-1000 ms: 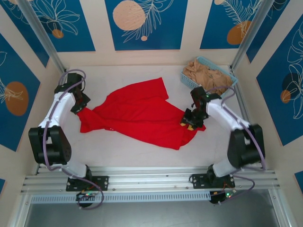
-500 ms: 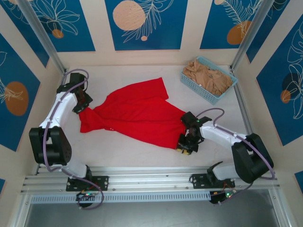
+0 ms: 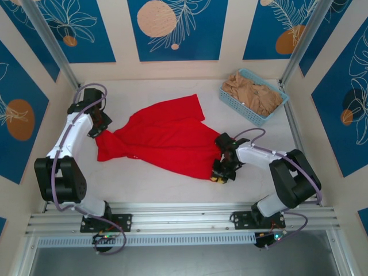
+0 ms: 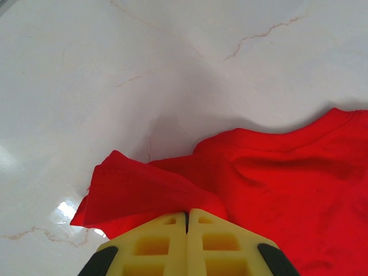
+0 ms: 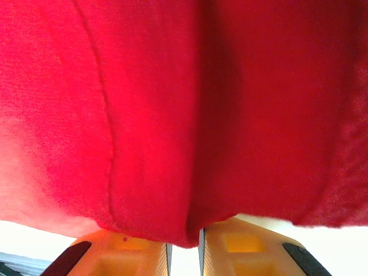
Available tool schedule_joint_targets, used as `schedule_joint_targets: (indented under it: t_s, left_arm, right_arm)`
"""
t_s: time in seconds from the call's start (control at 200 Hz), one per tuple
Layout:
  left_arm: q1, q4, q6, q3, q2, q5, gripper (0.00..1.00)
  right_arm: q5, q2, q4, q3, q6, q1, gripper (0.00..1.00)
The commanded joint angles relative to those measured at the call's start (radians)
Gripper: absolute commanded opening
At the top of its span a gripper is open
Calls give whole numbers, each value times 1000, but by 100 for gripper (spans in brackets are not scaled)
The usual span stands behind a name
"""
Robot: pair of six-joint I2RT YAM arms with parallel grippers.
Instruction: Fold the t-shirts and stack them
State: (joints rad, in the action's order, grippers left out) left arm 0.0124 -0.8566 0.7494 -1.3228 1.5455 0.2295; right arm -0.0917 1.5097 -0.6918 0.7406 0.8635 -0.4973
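Note:
The red t-shirt lies spread and rumpled across the middle of the white table. My left gripper is at its far left end. In the left wrist view the yellow fingers are shut on a fold of the red t-shirt. My right gripper is low at the shirt's near right corner. In the right wrist view the red t-shirt drapes over my right gripper. Its tips are hidden and a narrow gap shows between the fingers. Tan-beige t-shirts are heaped at the back right.
The tan shirts sit in a light blue lattice basket in the back right corner. Side walls and metal posts close in the table. Bare table lies in front of the red shirt and along the back wall.
My right gripper has swung from the shirt's right edge toward the near side and left. The shirt's near right corner has drawn in with it. Its jaws have narrowed. The left arm has held still.

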Motion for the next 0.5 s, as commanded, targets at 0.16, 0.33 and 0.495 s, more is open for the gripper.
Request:
schedule_joint_targets:
  t_s: [0.16,0.33,0.495]
  left_arm:
    - [-8,-36,-1,0,-38,5,0]
    - [-11,-46,10,2,-60,-1,0]
    - [-11,-59,23,-12,-106,-16,0]
  right_arm:
    - [18,2,-36,28,-14,-10,3]
    - [41,-132,-163,80,-10,-14,0]
    - [55,-276,-282,203,-34,-7,0]
